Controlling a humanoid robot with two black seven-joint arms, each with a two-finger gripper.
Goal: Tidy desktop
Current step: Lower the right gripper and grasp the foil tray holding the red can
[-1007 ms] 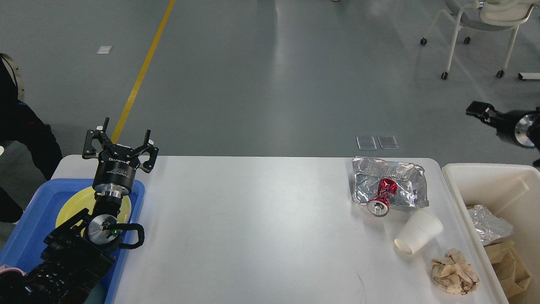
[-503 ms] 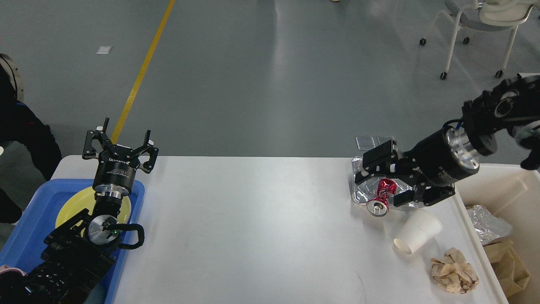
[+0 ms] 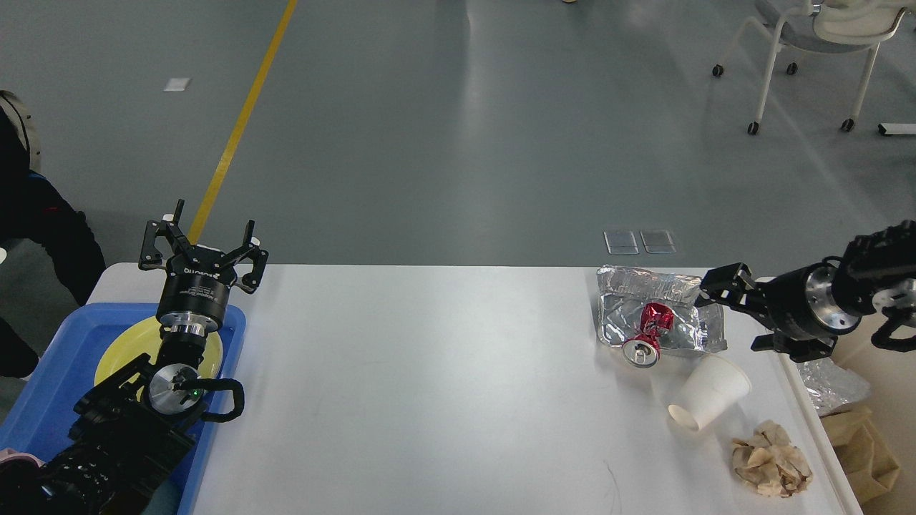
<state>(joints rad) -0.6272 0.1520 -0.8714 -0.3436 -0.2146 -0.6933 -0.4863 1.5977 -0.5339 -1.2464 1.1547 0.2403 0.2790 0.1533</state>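
Note:
The white desktop fills the lower middle of the head view. At its right end lie a crumpled foil tray with a crushed red can on its front edge, a white paper cup on its side, and a wad of brown paper. My right gripper is open and empty, just right of the foil tray. My left gripper is open and empty, raised over the table's far left corner.
A blue tray with a yellow plate sits at the left edge under my left arm. A cream bin at the right holds foil and brown paper. A wheeled chair stands far back right.
My right arm swung in over the foil tray half a second ago, then pulled back to the right of it. The tray, can and cup lie as before. My left arm has not moved.

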